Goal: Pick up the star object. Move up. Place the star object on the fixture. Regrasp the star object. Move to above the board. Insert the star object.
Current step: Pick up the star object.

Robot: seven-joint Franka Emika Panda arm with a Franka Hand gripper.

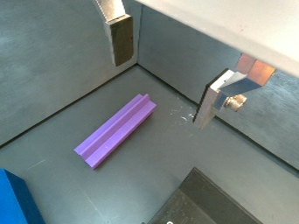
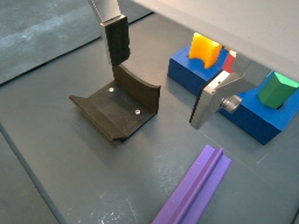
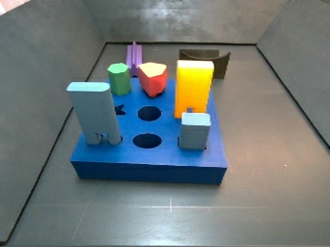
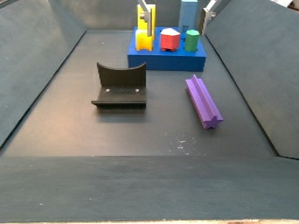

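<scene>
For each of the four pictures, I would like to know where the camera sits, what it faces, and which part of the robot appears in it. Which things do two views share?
Wrist view: on the arm, looking down at the star object lying on the floor; gripper above it, open.
Wrist view: on the arm, facing the fixture and board; gripper shows.
Side view: beyond the board, looking across it; no robot visible.
Side view: at the opposite end, star object nearest; gripper visible.
Shared: star object appears in both wrist views and both side views.
</scene>
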